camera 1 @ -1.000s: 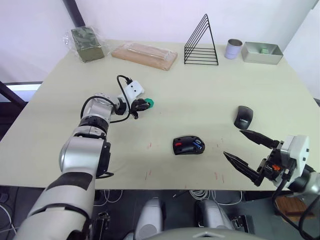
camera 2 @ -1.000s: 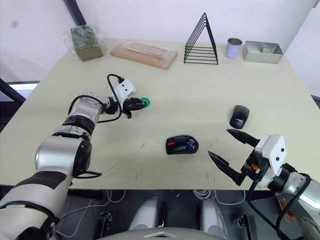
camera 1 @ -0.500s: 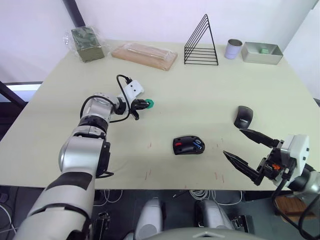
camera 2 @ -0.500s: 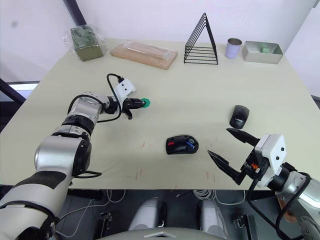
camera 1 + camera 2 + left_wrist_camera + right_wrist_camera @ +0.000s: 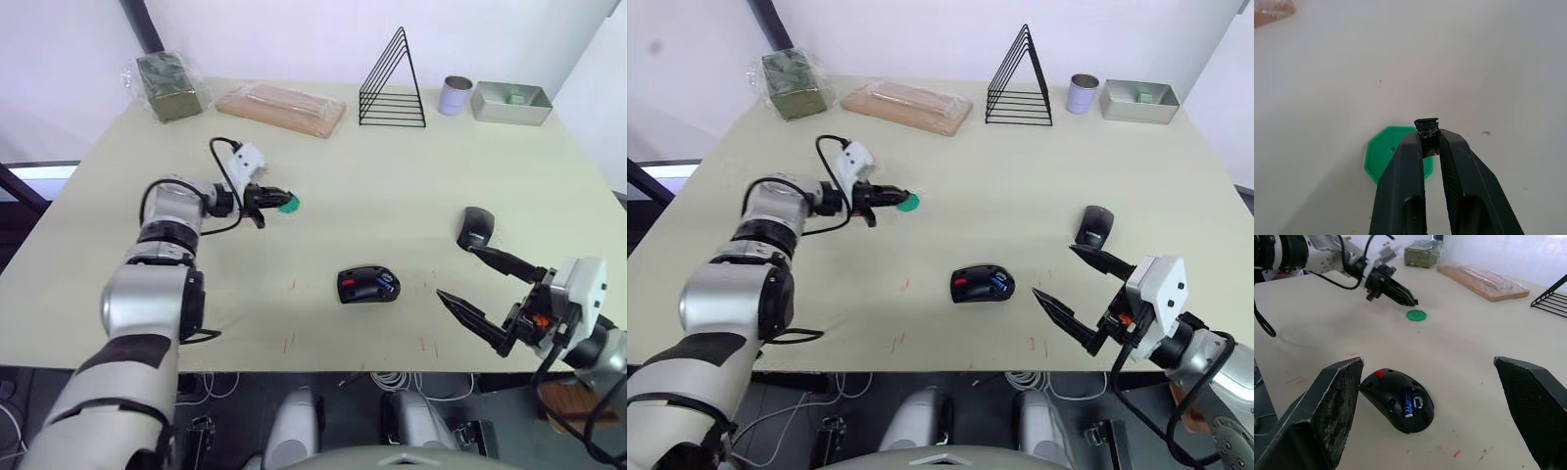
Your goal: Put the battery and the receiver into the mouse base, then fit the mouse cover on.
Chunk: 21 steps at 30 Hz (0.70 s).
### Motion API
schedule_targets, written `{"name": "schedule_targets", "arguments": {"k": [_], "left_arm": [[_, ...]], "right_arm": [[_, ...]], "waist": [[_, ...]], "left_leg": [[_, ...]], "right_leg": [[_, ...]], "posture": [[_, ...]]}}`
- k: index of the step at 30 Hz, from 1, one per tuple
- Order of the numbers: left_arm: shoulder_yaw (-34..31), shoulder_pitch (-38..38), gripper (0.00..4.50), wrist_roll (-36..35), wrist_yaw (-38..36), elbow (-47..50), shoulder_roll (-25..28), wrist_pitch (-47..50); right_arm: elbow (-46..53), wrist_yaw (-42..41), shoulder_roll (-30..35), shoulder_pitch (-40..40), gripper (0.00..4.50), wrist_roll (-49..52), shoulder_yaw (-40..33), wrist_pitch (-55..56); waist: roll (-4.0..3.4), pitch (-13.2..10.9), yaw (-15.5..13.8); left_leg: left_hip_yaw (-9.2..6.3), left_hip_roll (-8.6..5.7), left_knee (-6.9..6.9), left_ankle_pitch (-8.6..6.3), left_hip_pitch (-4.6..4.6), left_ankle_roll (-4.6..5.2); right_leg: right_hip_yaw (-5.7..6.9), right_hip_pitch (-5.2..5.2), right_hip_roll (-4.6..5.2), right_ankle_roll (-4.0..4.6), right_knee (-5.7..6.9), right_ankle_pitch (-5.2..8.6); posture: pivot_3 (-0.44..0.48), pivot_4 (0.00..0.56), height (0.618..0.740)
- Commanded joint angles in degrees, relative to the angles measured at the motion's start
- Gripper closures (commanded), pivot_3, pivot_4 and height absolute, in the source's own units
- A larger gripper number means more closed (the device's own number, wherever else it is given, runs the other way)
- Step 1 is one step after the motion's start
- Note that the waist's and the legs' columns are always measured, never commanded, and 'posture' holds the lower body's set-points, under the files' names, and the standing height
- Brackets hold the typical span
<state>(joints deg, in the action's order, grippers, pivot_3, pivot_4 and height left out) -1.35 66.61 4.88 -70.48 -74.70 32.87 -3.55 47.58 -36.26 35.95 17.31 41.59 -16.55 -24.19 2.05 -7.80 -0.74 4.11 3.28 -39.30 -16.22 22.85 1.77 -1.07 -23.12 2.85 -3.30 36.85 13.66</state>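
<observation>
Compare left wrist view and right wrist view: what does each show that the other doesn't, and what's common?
Left wrist view: a close look at the small black piece, probably the receiver, pinched at the tips of the left gripper. Right wrist view: the mouse base with the battery seated inside, framed by the wide-open right gripper. Both: the green disc on the table, with the left gripper beside it.
</observation>
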Motion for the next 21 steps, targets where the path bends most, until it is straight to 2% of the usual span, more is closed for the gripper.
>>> {"name": "schedule_targets", "arguments": {"k": [1, 6, 9, 11, 13, 16, 18, 21], "left_arm": [[-1.34, 1.82, 4.31, -3.07, -6.46, 4.16, 1.18, 2.16], [-0.68, 1.16, 4.31, -5.37, -12.88, 10.55, 1.43, 5.78], [0.31, -0.55, 4.31, -7.49, -17.50, 19.40, 1.37, 10.34], [1.12, -2.53, 4.31, -9.36, -19.94, 27.01, 1.39, 15.37], [2.91, -5.64, 4.31, -11.68, -21.59, 37.16, 1.83, 19.67], [5.75, -9.56, 4.31, -15.05, -22.02, 50.57, 2.65, 23.50], [6.87, -10.83, 4.31, -16.01, -21.57, 55.70, 2.97, 25.18], [9.21, -11.81, 4.31, -16.90, -20.56, 63.08, 3.29, 25.65]], "right_arm": [[3.11, 2.35, 1.55, -3.52, 0.00, 4.35, -0.57, -2.42], [4.11, 7.56, 4.35, -9.10, 0.00, 5.86, 1.76, -8.34], [4.61, 11.97, 5.17, -14.06, 0.00, 7.45, 3.41, -11.95], [4.07, 14.76, 5.54, -17.53, 0.00, 12.51, 3.69, -15.35], [1.61, 21.35, 7.91, -23.44, 0.00, 19.78, 3.96, -22.33], [-5.23, 29.04, 11.25, -33.96, 0.00, 36.19, 6.44, -28.84], [-9.35, 34.73, 11.29, -39.12, 0.00, 41.26, 8.10, -30.62], [-17.96, 45.68, 11.80, -47.05, 0.00, 55.31, 13.02, -32.08]], "waist": [[0.00, 0.00, -0.05], [0.01, 0.00, -0.13], [0.00, 0.00, 0.03], [0.00, 0.00, 0.04], [-0.06, -0.03, 0.32], [-0.05, -0.04, 0.43], [-0.04, -0.04, 0.30], [-0.05, -0.04, 0.15]], "left_leg": [[0.00, 0.00, 0.00, 0.00, 0.00, 0.00], [-0.03, 0.00, -0.03, 0.00, 0.02, 0.00], [-0.03, 0.00, -0.02, 0.00, 0.06, 0.00], [-0.02, 0.02, -0.02, 0.00, 0.05, 0.00], [-0.02, 0.03, -0.02, 0.00, 0.04, 0.00], [-0.05, 0.07, -0.04, 0.00, 0.01, 0.01], [-0.05, 0.09, -0.05, 0.01, 0.00, 0.01], [-0.02, 0.07, -0.04, 0.01, 0.03, 0.01]], "right_leg": [[0.00, 0.00, 0.00, 0.00, 0.00, 0.00], [0.01, 0.01, 0.01, 0.01, 0.01, 0.00], [0.01, -0.02, 0.01, 0.01, 0.00, 0.00], [-0.01, -0.02, 0.01, 0.02, 0.01, 0.00], [-0.02, -0.02, 0.01, 0.02, 0.02, 0.00], [-0.18, -0.07, 0.03, 0.05, 0.07, 0.00], [-0.15, -0.07, 0.03, 0.11, 0.08, 0.02], [-0.10, -0.08, 0.02, 0.11, 0.10, 0.03]], "posture": [[0.000, 0.150, 0.740], [0.000, 0.150, 0.740], [0.000, 0.150, 0.740], [0.000, 0.150, 0.740], [0.000, 0.150, 0.740], [0.000, 0.150, 0.740], [0.000, 0.150, 0.740], [0.000, 0.150, 0.740]]}}
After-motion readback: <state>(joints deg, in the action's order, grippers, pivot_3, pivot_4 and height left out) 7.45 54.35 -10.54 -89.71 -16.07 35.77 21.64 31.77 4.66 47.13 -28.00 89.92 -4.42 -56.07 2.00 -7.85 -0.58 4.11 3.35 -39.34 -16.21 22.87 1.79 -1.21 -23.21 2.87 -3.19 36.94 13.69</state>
